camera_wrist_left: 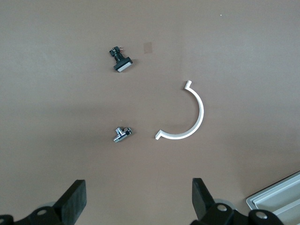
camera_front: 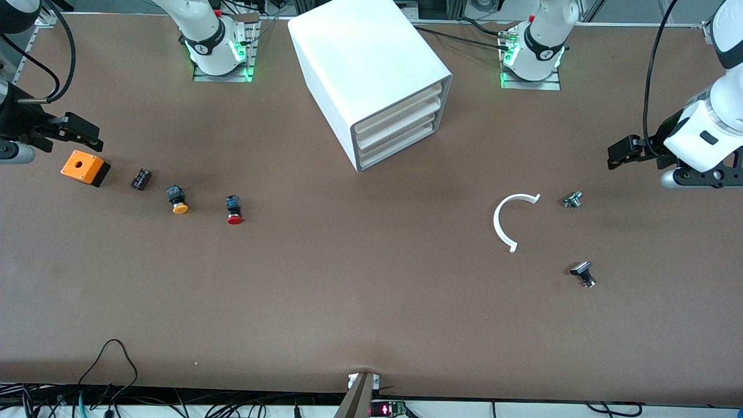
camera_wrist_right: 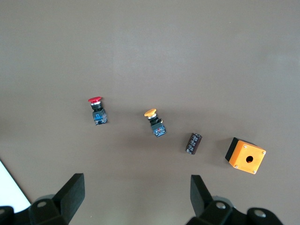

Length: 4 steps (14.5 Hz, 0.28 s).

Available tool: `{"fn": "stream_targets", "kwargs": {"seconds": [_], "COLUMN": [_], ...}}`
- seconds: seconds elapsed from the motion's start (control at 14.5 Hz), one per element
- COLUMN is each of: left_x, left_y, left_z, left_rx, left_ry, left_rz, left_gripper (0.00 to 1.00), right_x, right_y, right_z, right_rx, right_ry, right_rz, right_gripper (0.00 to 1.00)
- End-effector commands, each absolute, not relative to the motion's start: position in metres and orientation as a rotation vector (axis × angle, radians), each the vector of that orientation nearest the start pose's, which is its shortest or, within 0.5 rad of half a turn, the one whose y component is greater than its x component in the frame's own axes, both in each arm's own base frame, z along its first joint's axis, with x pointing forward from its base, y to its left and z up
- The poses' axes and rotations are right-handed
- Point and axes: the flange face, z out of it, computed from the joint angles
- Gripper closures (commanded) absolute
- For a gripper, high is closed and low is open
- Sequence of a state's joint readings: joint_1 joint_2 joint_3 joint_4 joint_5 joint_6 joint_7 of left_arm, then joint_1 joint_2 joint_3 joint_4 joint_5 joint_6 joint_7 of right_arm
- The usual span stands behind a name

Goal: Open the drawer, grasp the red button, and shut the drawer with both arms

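The boxy white plastic cabinet (camera_front: 371, 81) is seen with all three cream-fronted drawers (camera_front: 400, 125) shut. The small red-capped button (camera_front: 234, 210) lies toward the right arm's end, nearer the empty, wide-open right gripper (camera_front: 81, 134) than the equally wide left gripper (camera_front: 624, 152).

Drawer (camera_front: 400, 125) shut – red-capped button (camera_front: 234, 209) lying on the table.

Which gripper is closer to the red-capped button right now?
Right. The right gripper hangs open near the orange box, along the row from the button; the left gripper waits open at the table's other end.
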State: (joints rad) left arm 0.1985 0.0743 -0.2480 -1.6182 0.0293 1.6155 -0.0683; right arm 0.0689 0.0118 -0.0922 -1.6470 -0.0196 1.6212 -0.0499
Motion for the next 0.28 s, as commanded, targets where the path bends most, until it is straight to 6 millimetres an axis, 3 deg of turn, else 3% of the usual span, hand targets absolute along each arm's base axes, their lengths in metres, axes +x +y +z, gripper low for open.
{"fn": "stream_targets", "kwargs": {"seconds": [0.0, 0.21], "left_x": [0.5765, 0.5777], "left_y": [-0.0129, -0.0143], "left_z": [0.5714, 0.5700], "left_rx": [-3.108, -3.107], "left_ry": [-0.022, -0.017], "left_rz": [0.123, 0.120], "left_gripper": [0.01, 0.01], "right_x": [0.5586, 0.5592], "right_y": [-0.0131, -0.0131], "right_z": [0.5924, 0.5917], "right_rx": [-3.162, -3.163], "right_ry": [-0.029, -0.024], "right_rz": [0.054, 0.054], "right_gripper": [0.00, 0.00]}}
